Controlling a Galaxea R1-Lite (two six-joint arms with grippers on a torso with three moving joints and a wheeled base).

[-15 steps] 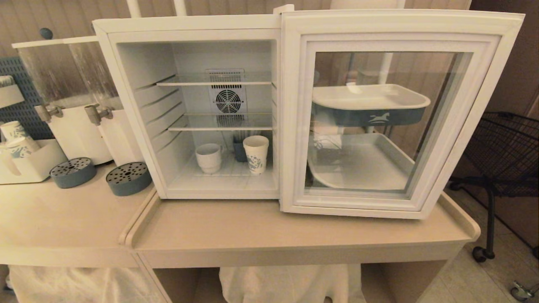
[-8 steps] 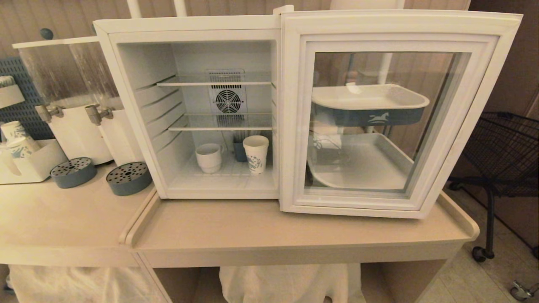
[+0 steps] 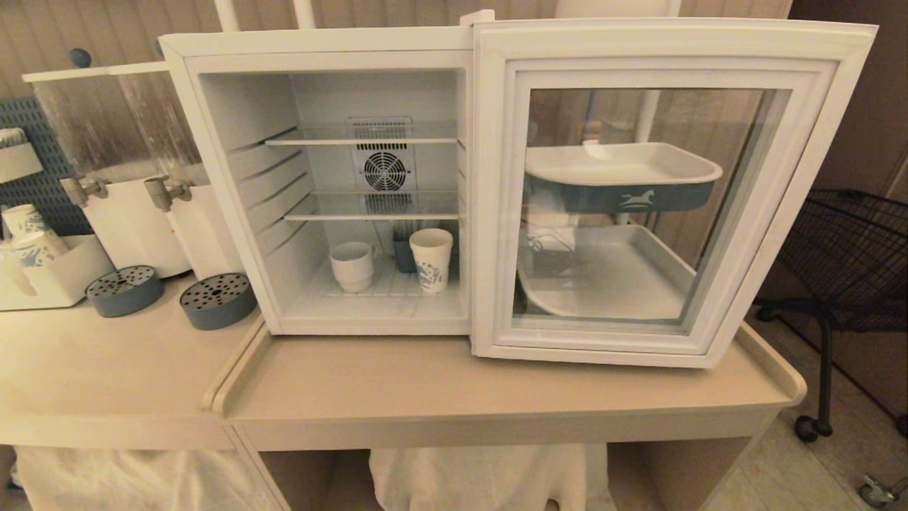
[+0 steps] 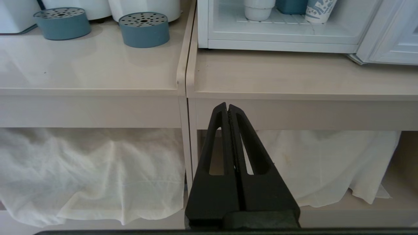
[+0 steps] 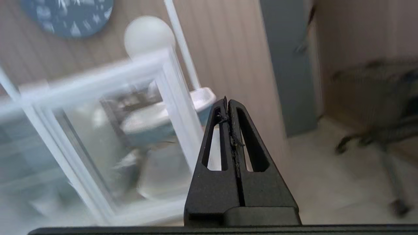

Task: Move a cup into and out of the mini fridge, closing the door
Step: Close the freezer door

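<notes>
1. Nothing on the surface (image 3: 440, 383) has moved since a second ago: the cup (image 3: 352, 266) still stands on the fridge (image 3: 319, 191) floor, and the door (image 3: 674, 191) still hangs wide open.
2. Right hand (image 5: 227, 101), fingers together and empty, now faces the door's outer edge, probably starting its approach.
3. Left hand (image 4: 227, 106), fingers together, sits below the surface's front edge.

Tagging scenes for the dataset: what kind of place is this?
Probably a mock café or drinks-station set. Signs: an open mini fridge on a beige counter, tapped drink dispensers with drip trays, and printed paper cups stacked alongside.
</notes>
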